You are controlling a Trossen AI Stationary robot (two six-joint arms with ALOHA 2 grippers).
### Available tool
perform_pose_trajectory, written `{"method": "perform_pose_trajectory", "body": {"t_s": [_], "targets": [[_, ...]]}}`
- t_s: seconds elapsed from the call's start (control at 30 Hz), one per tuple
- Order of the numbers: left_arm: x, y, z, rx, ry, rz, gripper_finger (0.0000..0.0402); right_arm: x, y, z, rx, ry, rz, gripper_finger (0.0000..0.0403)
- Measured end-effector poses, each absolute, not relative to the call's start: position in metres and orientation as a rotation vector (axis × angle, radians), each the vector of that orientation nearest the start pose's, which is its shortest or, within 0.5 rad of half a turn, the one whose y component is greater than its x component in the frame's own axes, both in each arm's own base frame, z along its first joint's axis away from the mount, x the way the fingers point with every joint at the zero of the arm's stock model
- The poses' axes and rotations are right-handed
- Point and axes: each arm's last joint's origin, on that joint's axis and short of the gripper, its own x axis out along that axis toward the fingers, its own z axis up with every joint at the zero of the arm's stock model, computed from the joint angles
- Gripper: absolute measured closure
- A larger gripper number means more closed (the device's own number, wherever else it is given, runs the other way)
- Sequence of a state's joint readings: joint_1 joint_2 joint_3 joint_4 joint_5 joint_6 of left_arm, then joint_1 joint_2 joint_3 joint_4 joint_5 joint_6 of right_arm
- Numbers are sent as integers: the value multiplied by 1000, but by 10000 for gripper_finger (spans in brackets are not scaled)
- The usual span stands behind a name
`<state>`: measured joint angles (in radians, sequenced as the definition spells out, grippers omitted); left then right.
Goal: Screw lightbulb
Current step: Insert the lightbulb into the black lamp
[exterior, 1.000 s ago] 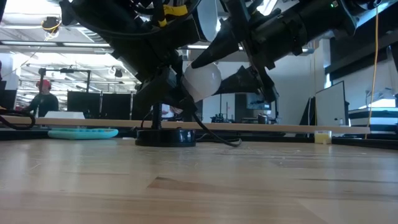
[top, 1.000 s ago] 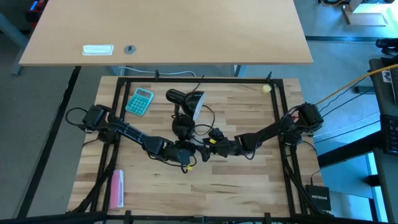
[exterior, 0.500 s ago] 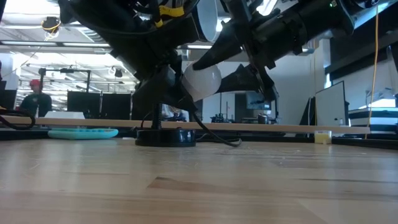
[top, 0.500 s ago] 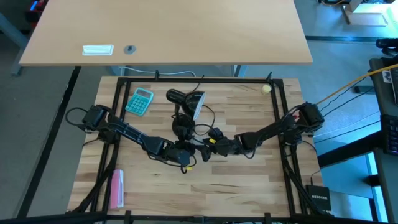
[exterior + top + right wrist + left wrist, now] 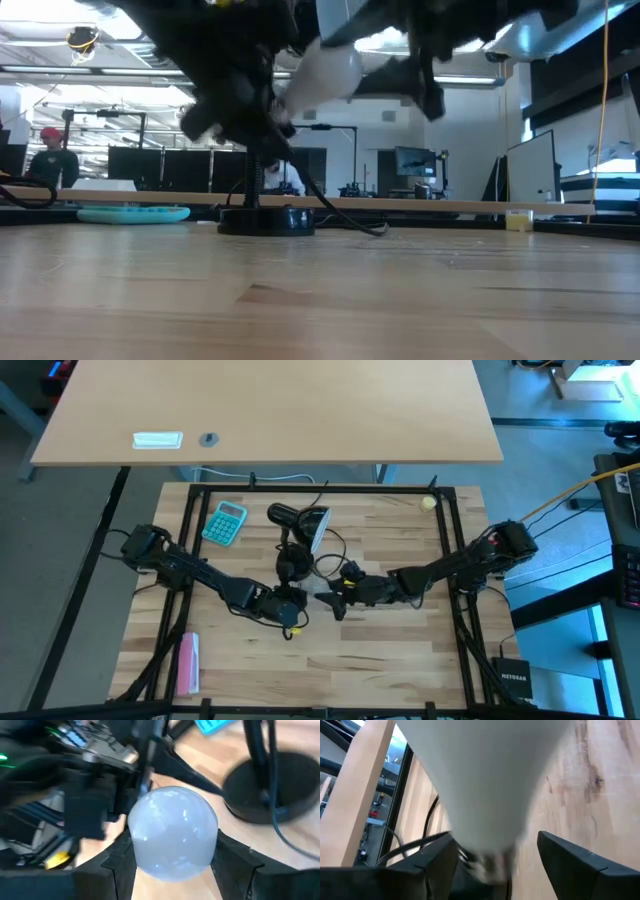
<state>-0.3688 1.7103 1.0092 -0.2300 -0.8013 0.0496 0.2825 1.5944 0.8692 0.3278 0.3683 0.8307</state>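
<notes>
The white frosted lightbulb (image 5: 322, 72) hangs in the air between my two grippers near the table's middle (image 5: 323, 598), with its round end toward my right arm. My right gripper (image 5: 172, 862) is shut on the round end. My left gripper (image 5: 495, 865) is open. Its fingers stand on either side of the bulb's narrow neck (image 5: 487, 837), with a gap on one side. The black lamp (image 5: 296, 530) stands on its round base (image 5: 266, 220) farther back. My right gripper pinches the bulb's round globe (image 5: 172, 832) between its two fingers (image 5: 125, 857), one on each side of the widest part. The fingers come roughly level from the table's right. The bulb is lifted clear of the table, tilted, with its neck pointing at my left gripper.
A teal calculator (image 5: 225, 522) lies at the far left and a small pale yellow ball (image 5: 428, 503) at the far right. A pink object (image 5: 187, 663) lies at the near left. The lamp's cord (image 5: 335, 545) trails beside its base. People stand in the room behind (image 5: 48, 160).
The bulb has risen well above its earlier height and tipped, its round end now higher than its neck, carried by my right gripper. My left gripper has drawn back a little toward the table's left and has risen too.
</notes>
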Motion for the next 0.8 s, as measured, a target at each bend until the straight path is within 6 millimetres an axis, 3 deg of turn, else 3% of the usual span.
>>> {"method": "perform_pose_trajectory", "body": {"t_s": [0.17, 0.43, 0.67, 0.8], "targets": [[300, -109, 208, 465, 771, 333, 142, 310, 91, 236, 568, 325, -156, 193], [260, -109, 263, 152, 687, 218, 142, 274, 110, 275, 259, 270, -48, 193], [226, -90, 311, 7, 518, 210, 142, 254, 117, 295, -92, 190, -137, 193], [204, -68, 325, -79, 411, 214, 145, 254, 109, 299, -250, 192, -184, 193]]}}
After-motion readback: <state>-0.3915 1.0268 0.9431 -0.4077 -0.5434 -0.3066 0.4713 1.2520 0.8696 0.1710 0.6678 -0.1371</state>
